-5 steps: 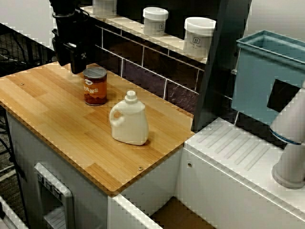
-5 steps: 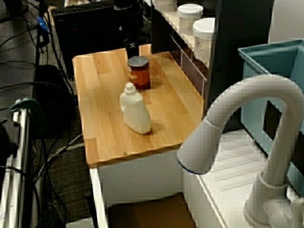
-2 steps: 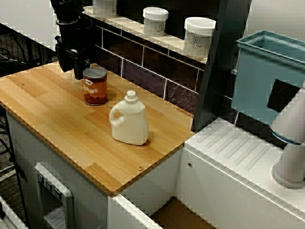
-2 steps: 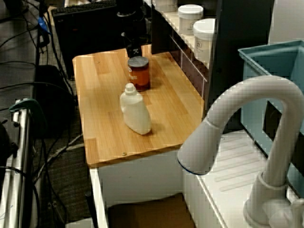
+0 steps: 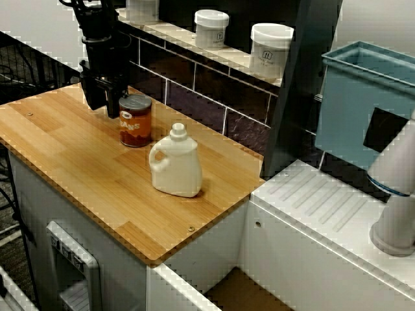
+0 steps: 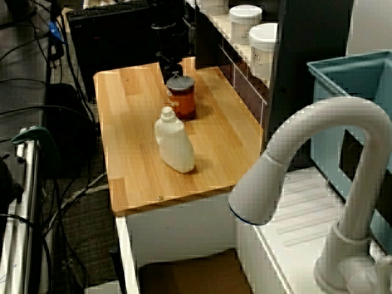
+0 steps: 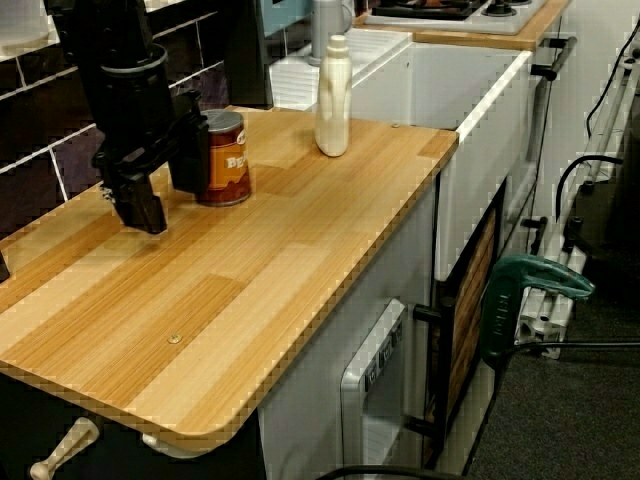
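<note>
My black gripper (image 5: 105, 102) hangs low over the wooden counter (image 5: 78, 175), open, with nothing between its fingers. An orange labelled can (image 5: 135, 121) stands upright just beyond its right finger and seems to touch it from the outside. The end-on counter view shows the gripper (image 7: 165, 185) with fingers spread and the can (image 7: 225, 158) against the far one. A white jug-shaped bottle (image 5: 175, 165) stands upright a short way right of the can. Past the faucet, the gripper (image 6: 168, 66) sits behind the can (image 6: 182, 98) and the bottle (image 6: 174, 144).
A dark tiled wall with a shelf of white jars (image 5: 271, 48) runs behind the counter. A dark upright panel (image 5: 295, 91), a blue bin (image 5: 363, 103), a white drainboard (image 5: 324, 207) and a faucet (image 6: 306, 171) lie to the right. Cables lie on the floor left of the counter in the faucet view.
The gripper has come down and moved right, up against the can. The can has shifted slightly right, toward the bottle. The bottle has not moved.
</note>
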You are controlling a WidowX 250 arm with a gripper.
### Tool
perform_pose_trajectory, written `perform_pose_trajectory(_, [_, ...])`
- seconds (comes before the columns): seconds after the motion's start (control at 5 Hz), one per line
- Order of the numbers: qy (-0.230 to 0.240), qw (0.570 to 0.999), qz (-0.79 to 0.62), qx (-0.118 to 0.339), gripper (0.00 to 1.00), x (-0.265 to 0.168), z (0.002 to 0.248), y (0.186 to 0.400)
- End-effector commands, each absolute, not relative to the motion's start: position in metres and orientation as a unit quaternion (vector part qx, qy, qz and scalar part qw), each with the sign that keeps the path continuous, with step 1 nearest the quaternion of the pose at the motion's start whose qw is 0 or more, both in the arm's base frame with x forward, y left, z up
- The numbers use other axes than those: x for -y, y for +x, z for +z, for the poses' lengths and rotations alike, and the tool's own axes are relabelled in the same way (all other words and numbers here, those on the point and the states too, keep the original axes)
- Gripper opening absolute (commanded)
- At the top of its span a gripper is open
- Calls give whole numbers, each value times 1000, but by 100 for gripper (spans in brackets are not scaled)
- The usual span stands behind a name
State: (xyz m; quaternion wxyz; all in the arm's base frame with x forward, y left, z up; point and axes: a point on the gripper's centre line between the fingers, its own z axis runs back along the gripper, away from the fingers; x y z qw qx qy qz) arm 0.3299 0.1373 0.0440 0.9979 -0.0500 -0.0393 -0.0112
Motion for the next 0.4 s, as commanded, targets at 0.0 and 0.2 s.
perform_pose_trajectory(0.0, [-53, 996, -37, 61, 100, -98, 75, 328])
perform_pose_trajectory(0.2, [-66, 995, -42, 56, 100, -87, 80, 328])
